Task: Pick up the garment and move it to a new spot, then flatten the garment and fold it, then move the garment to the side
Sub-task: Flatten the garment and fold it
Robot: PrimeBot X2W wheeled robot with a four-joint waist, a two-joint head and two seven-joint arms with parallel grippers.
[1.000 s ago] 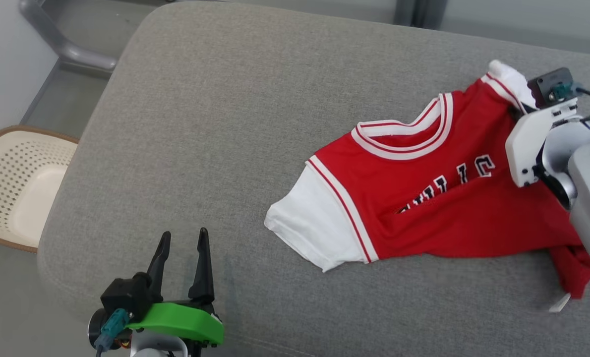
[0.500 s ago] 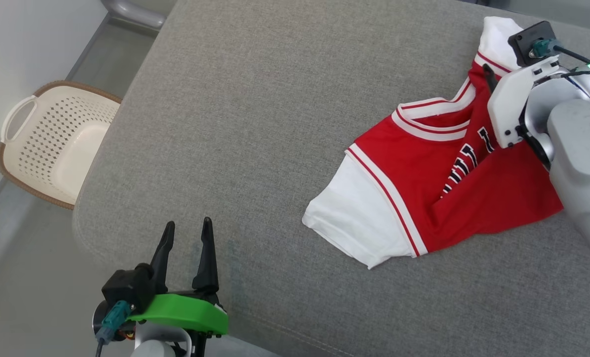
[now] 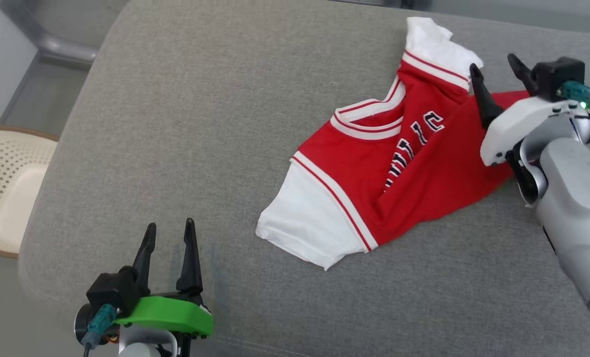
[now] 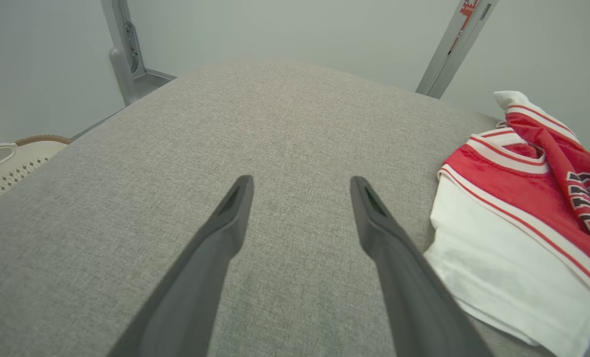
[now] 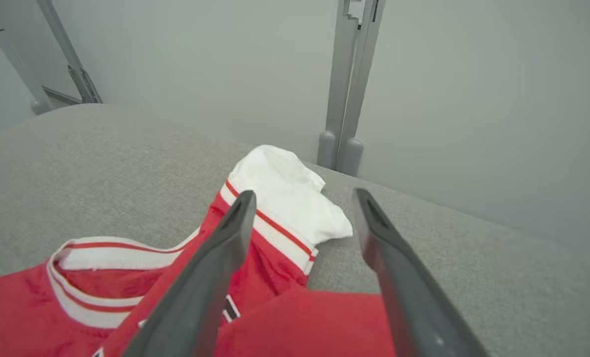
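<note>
Released within the last second by the right gripper (image 3: 492, 63), shut a moment before: red short-sleeved jersey with white sleeves (image 3: 374, 168). Nearest, at lower left: left gripper (image 3: 170, 224), spread wide, holding nothing, hovering over grey woven fabric cushion (image 3: 201, 124). Off to the left, cream perforated plastic basket (image 3: 2, 188). Further out, jersey lying crumpled on cushion's right half (lettering folded in on itself). Beyond, right gripper fully apart, empty, poised by far white sleeve.
</note>
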